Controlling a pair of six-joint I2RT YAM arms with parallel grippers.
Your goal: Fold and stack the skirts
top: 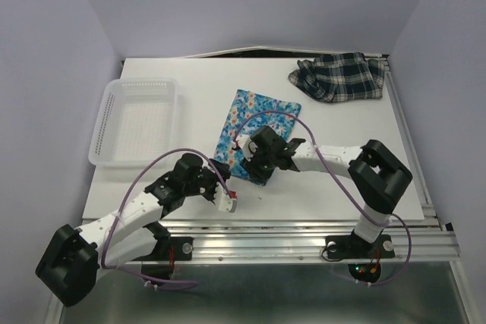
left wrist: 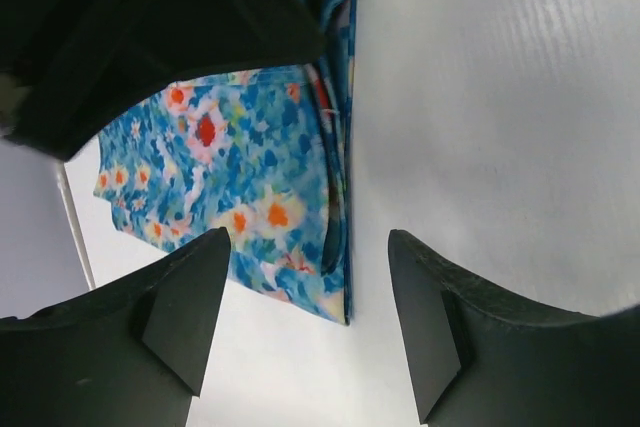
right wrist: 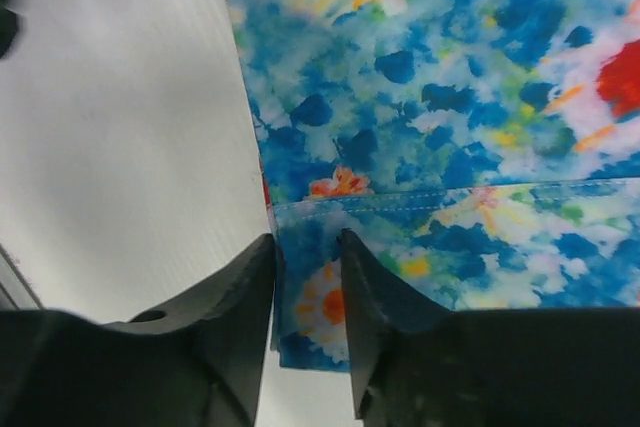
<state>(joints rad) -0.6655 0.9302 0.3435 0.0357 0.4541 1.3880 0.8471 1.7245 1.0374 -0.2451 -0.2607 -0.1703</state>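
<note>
Only your overhead view takes in the whole worktop [top: 319,184]. It alone shows the basket [top: 106,123], which sits well beyond the left tool [left wrist: 305,247] and out to its left. The same view has the plaid skirt [top: 342,75] bunched in a heap, far past the right tool [right wrist: 308,257] and off to its right at the back edge. Neither wrist camera catches either of them.

The floral skirt [top: 258,111] lies flat between the two tools. From above you see it as a tilted oblong, with its near end hidden under the right tool and the left tool just beside its near corner.

The left wrist view adds what the overhead cannot show. The skirt is folded, and its layered edge runs away from the left tool. The cloth lies ahead of the gap and more toward one finger, with bare worktop ahead of the other. That tool stands wide open and holds nothing.

The right wrist view takes you closest. The right tool's fingers [right wrist: 240,297] stand only a little apart, low over the skirt's edge. A stitched hem crosses just ahead of them and a corner of cloth shows in the narrow gap. You cannot tell from this view whether the pads touch the cloth.
</note>
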